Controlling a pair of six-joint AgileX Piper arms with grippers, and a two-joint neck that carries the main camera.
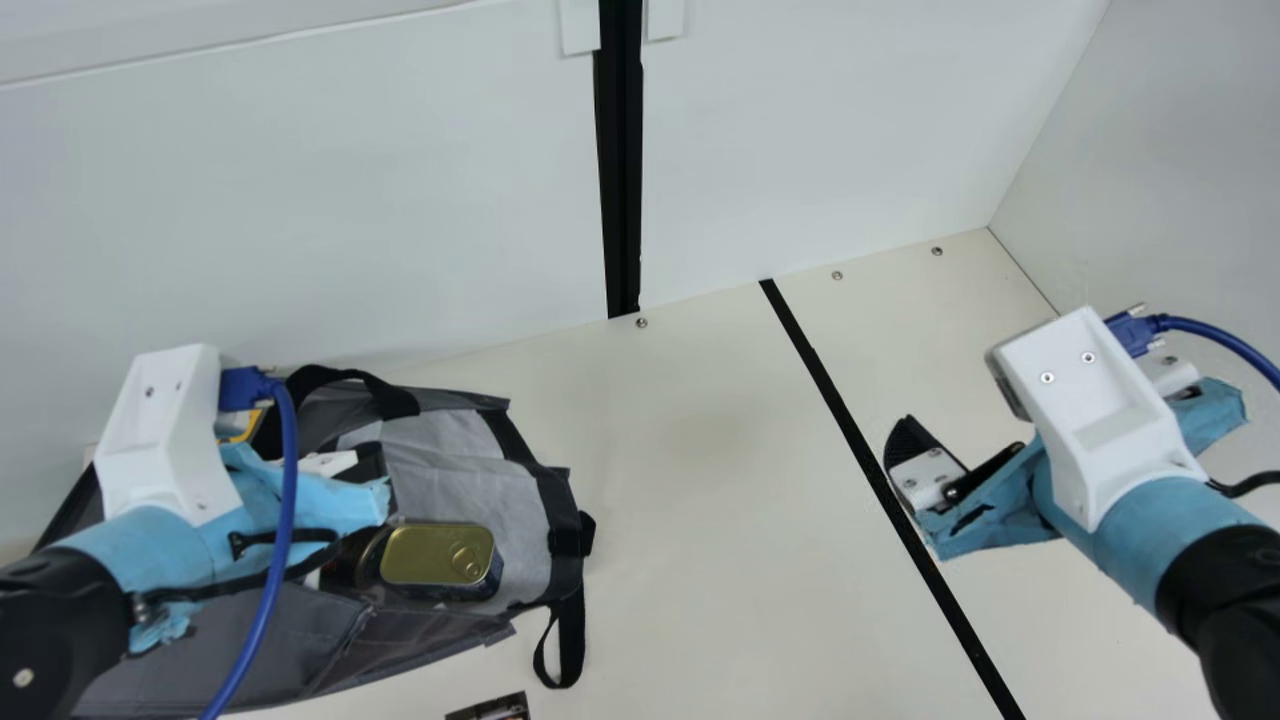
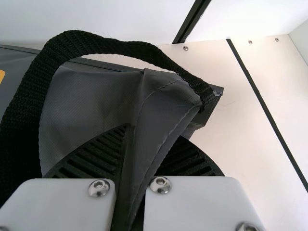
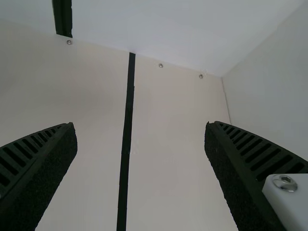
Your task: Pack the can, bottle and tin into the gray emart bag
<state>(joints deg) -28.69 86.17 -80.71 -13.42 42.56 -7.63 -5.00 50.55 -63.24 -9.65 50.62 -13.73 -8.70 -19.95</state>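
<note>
The gray bag [image 1: 520, 520] lies spread at the left in the main view, partly under my left gripper [image 1: 310, 480]. In the left wrist view my left gripper [image 2: 137, 144] is shut on a fold of the bag [image 2: 161, 106]. A tin [image 1: 430, 556] with a gold lid rests in the bag's opening; beside it a dark rounded thing [image 1: 350, 562] is mostly hidden by the left arm, and I cannot tell if it is the can or the bottle. Well to the right of the bag, above the table, my right gripper [image 1: 925, 475] stands open, its fingers wide apart around nothing in the right wrist view [image 3: 140, 126].
A black strap loop [image 1: 568, 640] sticks out at the bag's right end. Part of a small dark printed item [image 1: 495, 708] shows at the main view's bottom edge. A black stripe [image 1: 850, 435] crosses the table between bag and right arm. White walls [image 1: 400, 200] stand behind.
</note>
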